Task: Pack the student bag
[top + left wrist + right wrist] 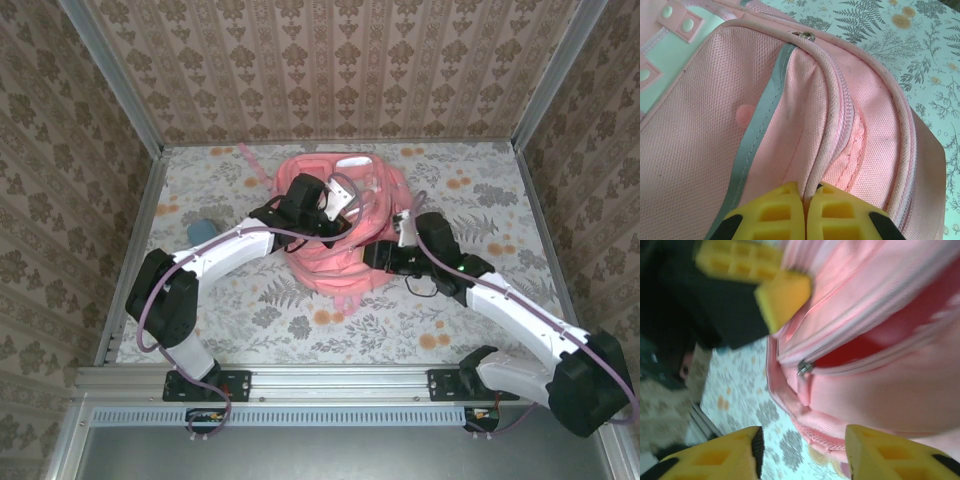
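Observation:
The student bag (pixel 332 272), a soft pink backpack, lies in the middle of the table. My left gripper (pixel 338 208) reaches over its top. In the left wrist view this gripper (pixel 806 192) is shut on the bag's (pixel 700 150) pale piped edge, just right of a grey stripe (pixel 757 130). My right gripper (pixel 378 256) is at the bag's right side. It (pixel 805 445) stands open, jaws wide apart, in front of the bag's (pixel 880 390) rounded corner. The metal zipper slider (pixel 805 367) sits just beyond, at the end of a gaping red opening. The left gripper's yellow fingers (pixel 775 295) pinch the fabric above it.
A small teal pencil case (pixel 205 229) lies on the floral table (pixel 250 320) left of the bag, behind the left arm. Patterned walls close in the back and both sides. A metal rail (pixel 340 380) runs along the near edge.

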You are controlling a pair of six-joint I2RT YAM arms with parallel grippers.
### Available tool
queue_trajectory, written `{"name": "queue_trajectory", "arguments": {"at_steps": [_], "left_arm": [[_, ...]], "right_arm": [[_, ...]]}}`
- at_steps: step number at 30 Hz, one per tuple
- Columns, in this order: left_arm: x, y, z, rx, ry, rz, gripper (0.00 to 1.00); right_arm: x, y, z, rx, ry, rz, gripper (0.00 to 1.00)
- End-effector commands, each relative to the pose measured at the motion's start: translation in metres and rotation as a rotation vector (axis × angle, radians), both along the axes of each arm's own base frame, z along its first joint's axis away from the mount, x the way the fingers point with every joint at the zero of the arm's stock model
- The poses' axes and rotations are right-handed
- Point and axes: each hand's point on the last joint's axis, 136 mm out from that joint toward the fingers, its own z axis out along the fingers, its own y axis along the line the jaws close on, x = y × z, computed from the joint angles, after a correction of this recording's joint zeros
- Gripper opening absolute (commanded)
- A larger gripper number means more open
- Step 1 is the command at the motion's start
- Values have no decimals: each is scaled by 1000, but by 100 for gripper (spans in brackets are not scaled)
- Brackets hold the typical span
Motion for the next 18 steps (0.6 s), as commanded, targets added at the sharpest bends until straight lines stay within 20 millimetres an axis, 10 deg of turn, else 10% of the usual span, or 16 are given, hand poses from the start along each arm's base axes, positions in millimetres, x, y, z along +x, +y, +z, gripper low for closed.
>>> {"name": "queue_trajectory", "arguments": {"at_steps": [1,18], "left_arm": [[7,-1,39,-95,-114,-13,0],[-7,1,43,-115,-123,-64,0]], "right_arm": [[6,-14,3,91,80,-114,56],[63,2,29,291,181,-206,54]]}}
